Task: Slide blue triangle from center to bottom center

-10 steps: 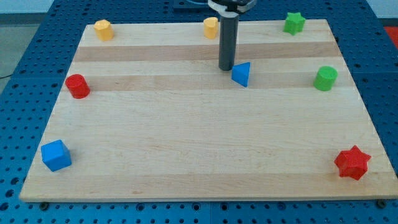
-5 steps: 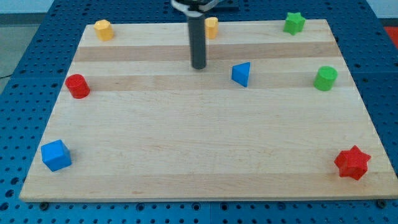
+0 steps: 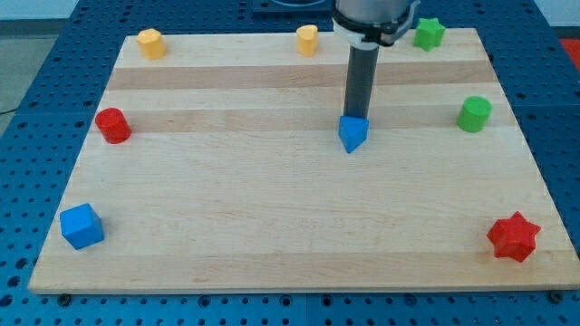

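Note:
The blue triangle (image 3: 353, 134) lies on the wooden board (image 3: 272, 217), a little right of centre and above the middle. My dark rod comes down from the view's top, and my tip (image 3: 357, 117) rests right against the triangle's upper edge, on its far side. The tip touches or nearly touches the block.
A yellow block (image 3: 150, 43) and a second yellow block (image 3: 307, 40) sit along the top edge. A green star (image 3: 429, 33) is at top right, a green cylinder (image 3: 474, 114) at right. A red cylinder (image 3: 113, 125) is at left, a blue cube (image 3: 82, 226) at bottom left, a red star (image 3: 514, 236) at bottom right.
My tip swung left away from the triangle, then came back right to its upper edge. The blue triangle has shifted down the view and turned slightly.

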`<state>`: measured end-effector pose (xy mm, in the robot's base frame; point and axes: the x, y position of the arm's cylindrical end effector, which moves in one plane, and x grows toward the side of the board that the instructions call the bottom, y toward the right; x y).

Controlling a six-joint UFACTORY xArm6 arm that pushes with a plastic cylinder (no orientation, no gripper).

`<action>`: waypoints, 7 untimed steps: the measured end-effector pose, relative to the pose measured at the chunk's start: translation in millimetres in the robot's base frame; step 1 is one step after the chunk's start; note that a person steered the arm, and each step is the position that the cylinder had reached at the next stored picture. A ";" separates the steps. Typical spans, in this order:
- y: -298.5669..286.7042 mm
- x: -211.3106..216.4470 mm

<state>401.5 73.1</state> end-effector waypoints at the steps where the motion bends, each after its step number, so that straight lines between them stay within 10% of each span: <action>1: 0.0 22.9; 7: -40.8 89.8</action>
